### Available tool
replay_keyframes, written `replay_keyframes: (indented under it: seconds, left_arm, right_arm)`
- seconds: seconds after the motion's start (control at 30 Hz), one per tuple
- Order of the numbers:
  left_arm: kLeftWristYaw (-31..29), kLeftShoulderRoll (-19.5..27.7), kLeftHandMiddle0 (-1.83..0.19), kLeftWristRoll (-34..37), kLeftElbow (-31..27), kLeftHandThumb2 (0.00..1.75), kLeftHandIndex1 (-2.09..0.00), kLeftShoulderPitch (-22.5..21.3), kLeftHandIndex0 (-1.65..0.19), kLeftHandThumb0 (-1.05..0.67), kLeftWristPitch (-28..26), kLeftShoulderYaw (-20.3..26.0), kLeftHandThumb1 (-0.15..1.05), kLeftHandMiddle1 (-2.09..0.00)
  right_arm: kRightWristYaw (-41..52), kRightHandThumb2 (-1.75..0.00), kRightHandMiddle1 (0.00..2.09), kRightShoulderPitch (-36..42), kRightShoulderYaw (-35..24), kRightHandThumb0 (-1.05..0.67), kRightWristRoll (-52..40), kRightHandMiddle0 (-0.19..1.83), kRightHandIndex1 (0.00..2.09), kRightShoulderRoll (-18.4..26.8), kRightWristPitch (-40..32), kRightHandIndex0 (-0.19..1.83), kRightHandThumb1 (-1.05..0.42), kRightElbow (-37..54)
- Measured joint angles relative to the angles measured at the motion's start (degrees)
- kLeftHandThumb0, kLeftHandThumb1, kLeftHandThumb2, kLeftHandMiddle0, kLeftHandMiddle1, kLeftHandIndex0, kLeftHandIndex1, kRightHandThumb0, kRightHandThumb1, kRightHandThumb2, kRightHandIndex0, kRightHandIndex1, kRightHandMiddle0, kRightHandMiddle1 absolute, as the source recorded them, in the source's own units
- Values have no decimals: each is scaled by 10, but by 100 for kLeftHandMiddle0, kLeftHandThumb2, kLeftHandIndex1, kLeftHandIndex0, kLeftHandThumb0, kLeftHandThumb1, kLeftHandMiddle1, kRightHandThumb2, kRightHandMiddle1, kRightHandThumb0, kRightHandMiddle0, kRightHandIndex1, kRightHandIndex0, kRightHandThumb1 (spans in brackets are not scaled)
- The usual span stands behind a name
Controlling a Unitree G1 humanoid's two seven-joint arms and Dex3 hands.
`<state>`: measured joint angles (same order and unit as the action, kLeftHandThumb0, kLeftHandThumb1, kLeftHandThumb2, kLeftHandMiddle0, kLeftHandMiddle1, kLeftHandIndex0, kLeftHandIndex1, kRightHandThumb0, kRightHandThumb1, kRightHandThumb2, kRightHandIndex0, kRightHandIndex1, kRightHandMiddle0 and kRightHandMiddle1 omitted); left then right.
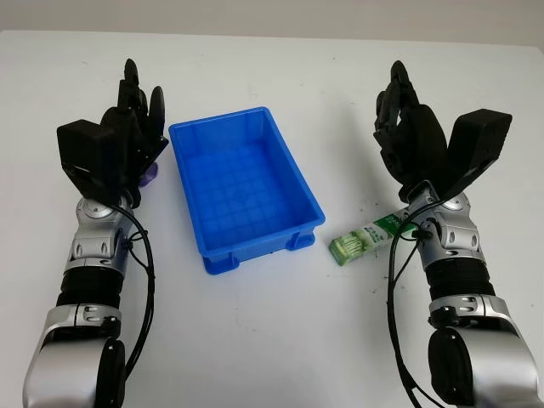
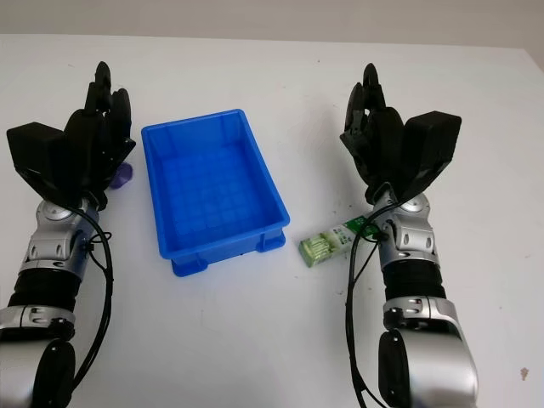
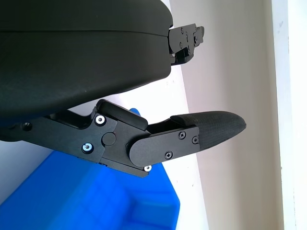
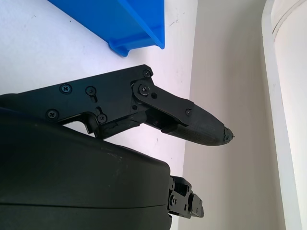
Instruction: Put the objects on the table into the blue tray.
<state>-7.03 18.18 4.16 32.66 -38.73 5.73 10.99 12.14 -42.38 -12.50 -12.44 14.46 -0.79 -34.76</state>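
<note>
White table (image 1: 272, 340), matte, evenly lit, soft shadows only; a few small dark specks on the surface near the right side. Far edge of the tabletop runs across the top of the head views, with a pale grey-beige wall (image 1: 340, 15) behind it. Same beige wall (image 3: 230, 72) plus white vertical trim (image 3: 290, 115) seen from the wrist views.

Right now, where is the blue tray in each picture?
Left eye view: blue tray in the middle, between the left hand and right hand, both open.
Right eye view: left of middle.
Left wrist view: a corner beside the black fingers.
Right wrist view: a corner past the fingers.
Shared landmark: the white table.
</note>
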Motion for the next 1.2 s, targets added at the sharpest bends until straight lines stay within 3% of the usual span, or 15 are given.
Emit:
replay_keyframes:
  seconds: [0.4, 0.53, 0.6, 0.7, 0.8, 0.93, 1.0, 1.2]
  left_arm:
    - [0, 0, 19, -4, 20, 66, 0, -13, 19, -79, 1, -1, 105, 0]
    - [5, -1, 19, -5, 21, 66, 0, -13, 19, -79, 8, -1, 105, 0]
    - [8, -1, 19, -6, 21, 66, 0, -12, 19, -80, 11, -1, 105, 0]
    - [9, 0, 19, -5, 21, 65, 0, -10, 19, -80, 12, 0, 105, 0]
    - [7, 0, 19, -5, 20, 65, 0, -9, 19, -81, 11, 0, 105, 0]
    - [5, -1, 19, -4, 20, 65, 0, -9, 19, -79, 12, 0, 105, 0]
    - [4, -1, 19, -4, 21, 65, 0, -9, 19, -79, 12, 0, 105, 0]
    - [-2, -2, 19, -4, 26, 65, 0, -9, 19, -78, 14, -1, 105, 0]
  right_arm:
    - [23, -77, 0, -7, 0, -72, 1, -19, 0, 5, 0, -19, -105, -19]
    - [59, -65, 0, 3, 0, -70, -6, -19, 0, 29, -23, -19, -105, 39]
    - [76, -56, 0, 11, 3, -68, 0, -19, 0, 55, -28, -19, -105, 90]
    - [99, -25, 8, 26, 14, -72, 31, -4, 7, 110, -47, -7, -105, 172]
    - [142, -8, 10, 56, 30, -62, 66, 4, 10, 176, -67, 1, -94, 262]
    - [183, -3, 10, 112, 53, -58, 149, 20, 14, 262, -60, 17, -79, 387]
    - [192, -4, 9, 143, 61, -61, 198, 27, 14, 299, -22, 23, -76, 430]
    - [233, -5, 6, 220, 65, -50, 251, 30, 9, 362, 40, 23, -70, 501]
